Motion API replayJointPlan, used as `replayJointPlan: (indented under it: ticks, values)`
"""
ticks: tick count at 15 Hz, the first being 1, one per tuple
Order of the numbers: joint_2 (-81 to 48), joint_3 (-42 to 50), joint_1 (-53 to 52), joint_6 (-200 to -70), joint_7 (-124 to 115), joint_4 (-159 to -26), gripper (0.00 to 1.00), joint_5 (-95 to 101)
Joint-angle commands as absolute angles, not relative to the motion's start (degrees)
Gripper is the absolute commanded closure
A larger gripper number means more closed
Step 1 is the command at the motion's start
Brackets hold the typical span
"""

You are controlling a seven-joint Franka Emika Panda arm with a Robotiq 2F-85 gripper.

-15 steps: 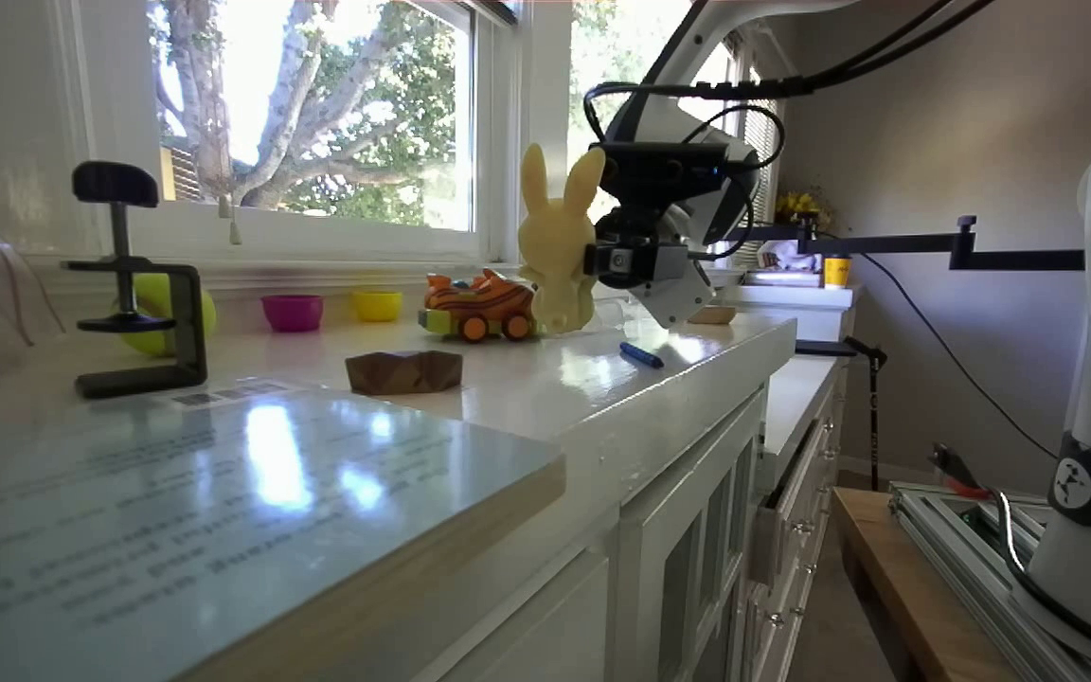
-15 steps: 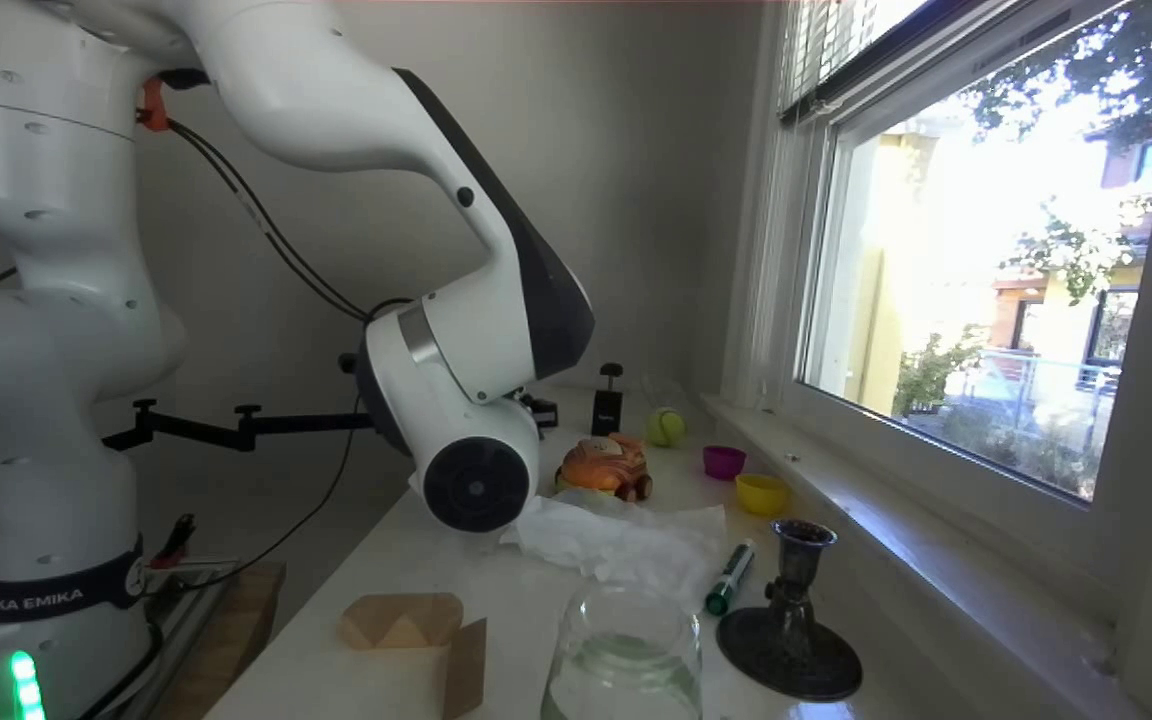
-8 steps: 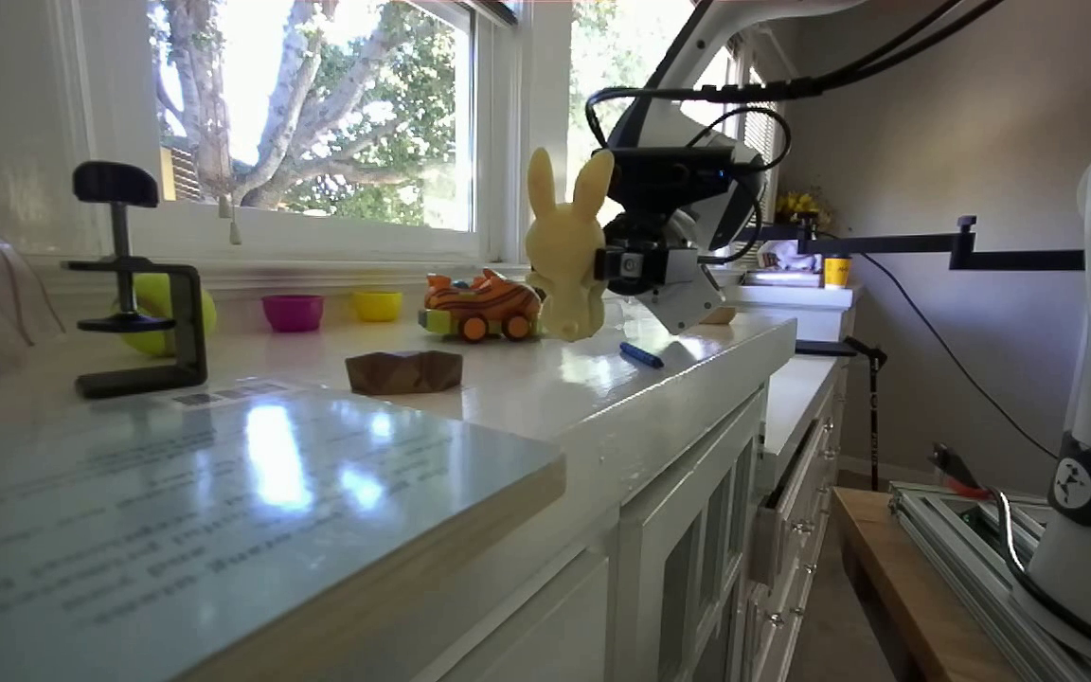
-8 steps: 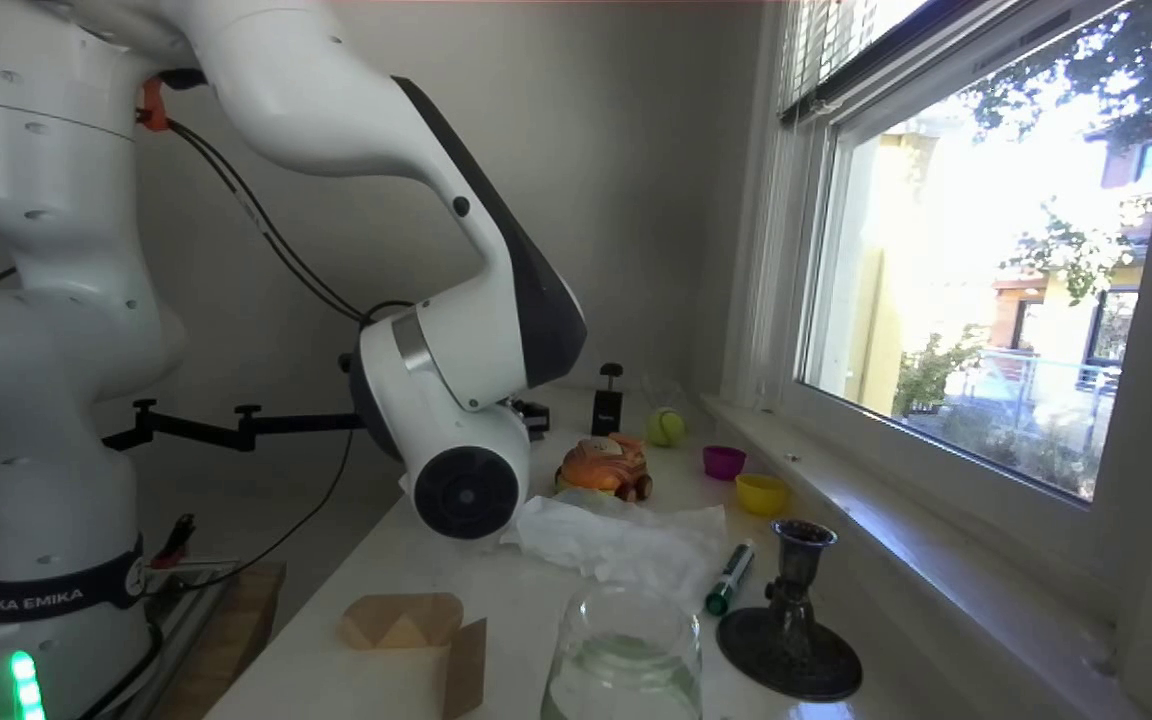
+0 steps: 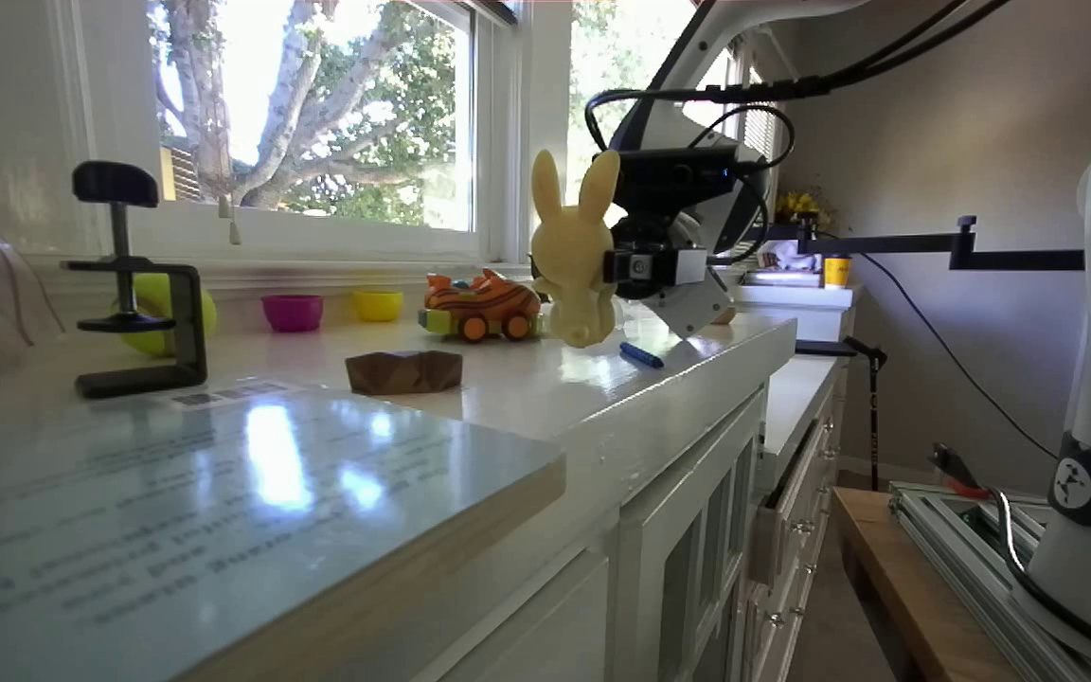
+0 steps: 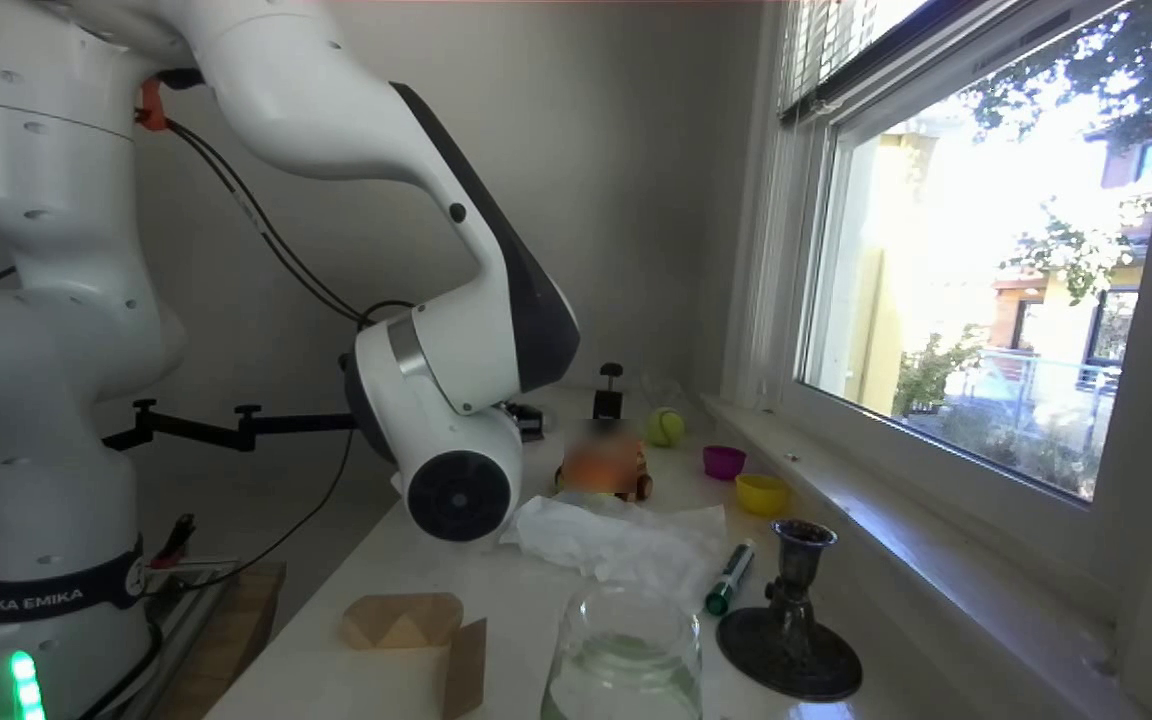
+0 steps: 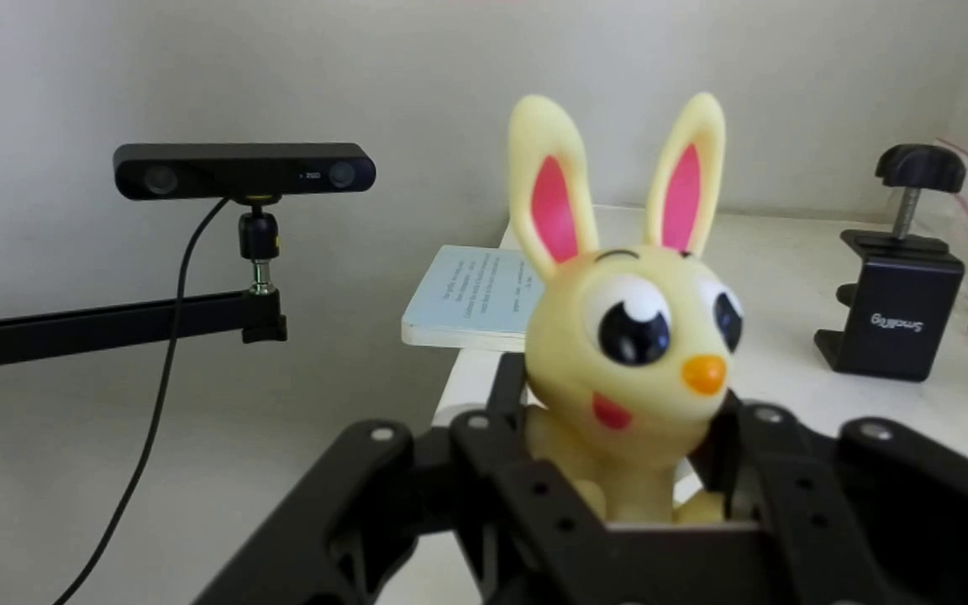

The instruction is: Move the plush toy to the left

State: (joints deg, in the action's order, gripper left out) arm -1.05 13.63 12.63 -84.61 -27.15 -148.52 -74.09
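The robot's pincer is clamped on the toy rabbit, gripping it from either side at about chin height. The rabbit is upright and pale yellow, both ears pointing up, its orange nose turned to the right in the wrist view. It is over the white counter; from where I stand I can't fairly say whether its feet touch the top. In an exterior view the orange toy car shows just to its left, and a blue pen lies near its feet to the right. Further left are a yellow cup, a purple cup and a black clamp, with a green ball behind the clamp. A brown block lies just past the pale blue book. In an exterior view the robot's arm hides the rabbit.
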Motion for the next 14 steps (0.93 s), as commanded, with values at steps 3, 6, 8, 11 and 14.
replayJointPlan:
  ticks: [3, 6, 8, 11, 14]
  values:
    - [0.8, 13.6, 12.8, -84.0, -29.3, -150.3, 0.28, -75.9]
    - [0.7, 13.7, 12.9, -83.9, -29.4, -149.8, 0.07, -75.4]
    - [0.5, 13.8, 13.0, -83.9, -29.4, -149.2, 0.00, -74.9]
    - [0.0, 13.8, 13.0, -84.0, -29.0, -147.7, 0.00, -73.2]
    - [-0.2, 13.8, 13.0, -84.5, -28.0, -144.1, 0.00, -69.1]
